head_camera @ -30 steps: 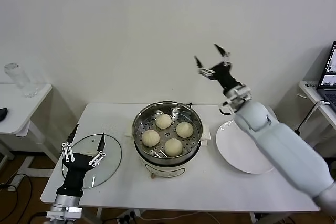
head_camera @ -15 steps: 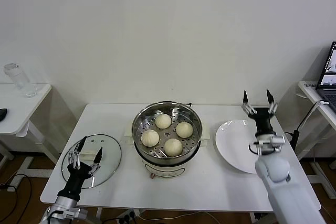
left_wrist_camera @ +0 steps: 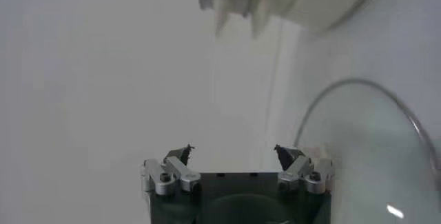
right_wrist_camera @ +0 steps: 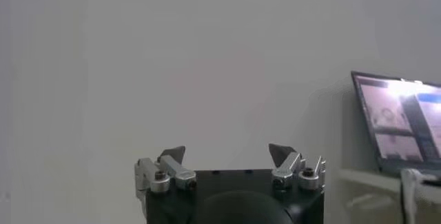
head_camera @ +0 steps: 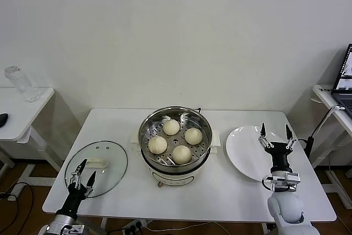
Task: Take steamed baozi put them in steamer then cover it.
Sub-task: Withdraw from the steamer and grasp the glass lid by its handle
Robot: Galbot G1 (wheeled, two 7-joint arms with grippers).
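Steamer [head_camera: 175, 146], mid-worktop [head_camera: 220, 191]: uncovered, four steamed baozi [head_camera: 175, 140] on its perforated tray. Glass lid [head_camera: 98, 167]: flat on the worktop at the robot's left, well apart from the steamer. White plate [head_camera: 246, 152]: at the right, bare. Left pincer [head_camera: 82, 174]: low over the lid's near rim, fingers spread, holding nothing. Right pincer [head_camera: 274, 132]: upright over the plate's outer edge, fingers apart, holding nothing. Laptop [right_wrist_camera: 402, 125]: side table, far right.

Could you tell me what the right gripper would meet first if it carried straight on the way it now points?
Probably nothing nearby: the right gripper, jaws open, points up and away above the white plate. Its wrist view shows bare wall ahead and the laptop off to the right.
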